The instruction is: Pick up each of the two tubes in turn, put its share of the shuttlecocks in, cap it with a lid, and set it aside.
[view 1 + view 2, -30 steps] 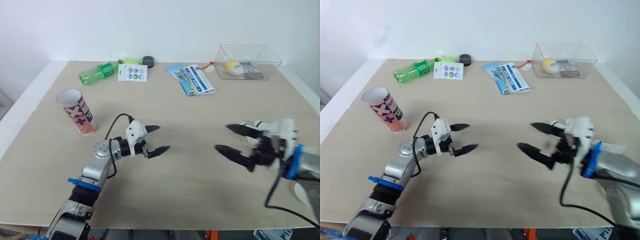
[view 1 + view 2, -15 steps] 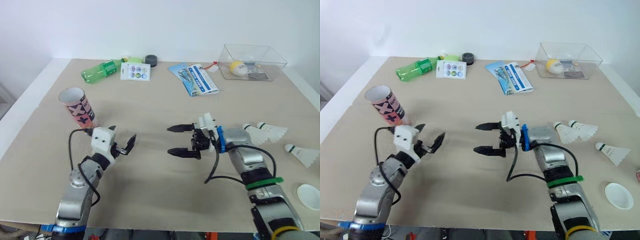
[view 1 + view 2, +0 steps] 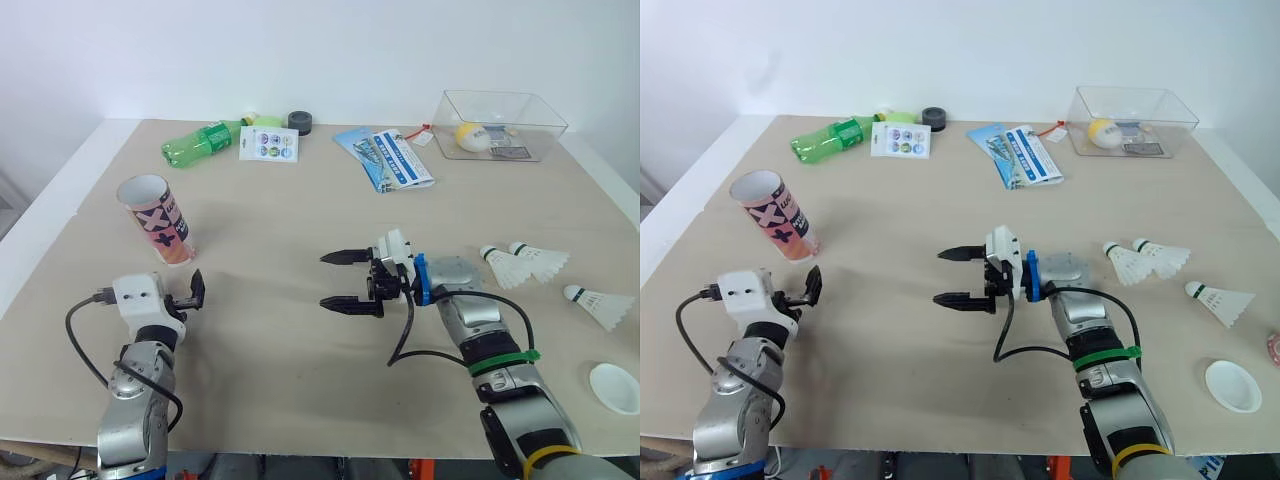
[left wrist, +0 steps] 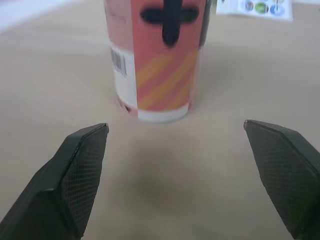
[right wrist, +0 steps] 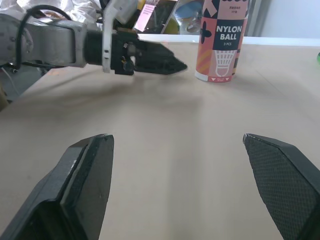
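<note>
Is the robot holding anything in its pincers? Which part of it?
Nothing. The left pincer and right pincer are both open and empty; the tube stands untouched ahead of the left one.

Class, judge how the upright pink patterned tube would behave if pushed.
The pink patterned tube stands tall on a narrow base, so a push probably tips it. Open-topped and round, it likely feels light and would roll once toppled.

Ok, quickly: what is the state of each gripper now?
Left gripper: open, holding nothing.
Right gripper: open, holding nothing.
</note>
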Robot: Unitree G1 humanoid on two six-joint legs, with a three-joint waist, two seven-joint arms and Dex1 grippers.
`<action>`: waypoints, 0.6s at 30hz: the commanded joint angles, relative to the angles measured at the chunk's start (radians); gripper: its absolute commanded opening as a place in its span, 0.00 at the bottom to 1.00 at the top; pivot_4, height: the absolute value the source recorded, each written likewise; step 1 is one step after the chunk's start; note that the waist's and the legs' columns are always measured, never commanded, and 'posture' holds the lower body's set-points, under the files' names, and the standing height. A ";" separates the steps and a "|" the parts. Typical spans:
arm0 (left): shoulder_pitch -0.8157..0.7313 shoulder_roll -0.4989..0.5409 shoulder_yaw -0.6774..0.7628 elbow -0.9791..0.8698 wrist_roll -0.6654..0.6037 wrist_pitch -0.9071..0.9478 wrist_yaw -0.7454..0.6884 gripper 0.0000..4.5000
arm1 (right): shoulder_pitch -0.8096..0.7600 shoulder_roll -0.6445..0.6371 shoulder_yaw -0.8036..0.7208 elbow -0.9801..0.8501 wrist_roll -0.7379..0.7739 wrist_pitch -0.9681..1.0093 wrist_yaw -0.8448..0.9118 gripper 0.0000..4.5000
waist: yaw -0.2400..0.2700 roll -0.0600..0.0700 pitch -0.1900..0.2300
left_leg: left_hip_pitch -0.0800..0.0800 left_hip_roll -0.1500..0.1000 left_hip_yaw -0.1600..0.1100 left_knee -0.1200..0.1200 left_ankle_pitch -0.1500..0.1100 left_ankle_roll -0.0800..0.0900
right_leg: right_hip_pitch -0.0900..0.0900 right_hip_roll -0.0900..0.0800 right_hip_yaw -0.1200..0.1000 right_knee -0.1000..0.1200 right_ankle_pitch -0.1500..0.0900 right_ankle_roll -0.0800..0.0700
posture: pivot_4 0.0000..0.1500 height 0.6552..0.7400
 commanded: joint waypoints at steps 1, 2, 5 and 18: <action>-0.092 0.049 0.069 0.104 -0.078 0.002 -0.042 1.00 | -0.036 0.019 -0.017 0.000 -0.007 -0.024 -0.024 0.99 | -0.001 0.000 0.000 | 0.000 0.000 0.000 0.000 0.000 0.000 | 0.000 0.000 0.000 0.000 0.000 0.000 | 1.00 1.00; -0.107 0.070 0.074 0.132 -0.077 -0.004 -0.051 1.00 | -0.034 0.019 -0.014 -0.003 -0.009 -0.018 -0.024 0.99 | -0.001 0.000 0.000 | 0.000 0.000 0.000 0.000 0.000 0.000 | 0.000 0.001 0.000 0.000 0.000 0.000 | 1.00 1.00; -0.149 0.134 0.080 0.229 -0.067 -0.023 -0.083 1.00 | -0.024 0.020 -0.014 -0.014 -0.019 -0.022 -0.037 0.99 | -0.004 0.000 0.000 | 0.000 0.001 -0.002 -0.001 0.000 -0.001 | 0.000 0.002 -0.001 0.000 0.000 -0.001 | 1.00 1.00; -0.341 0.279 0.029 0.628 -0.024 -0.163 -0.228 1.00 | 0.004 0.003 -0.025 -0.070 -0.026 -0.008 -0.092 0.99 | -0.002 0.000 0.000 | 0.001 0.001 -0.005 -0.001 0.004 -0.003 | 0.001 0.003 -0.003 0.002 0.002 -0.002 | 1.00 1.00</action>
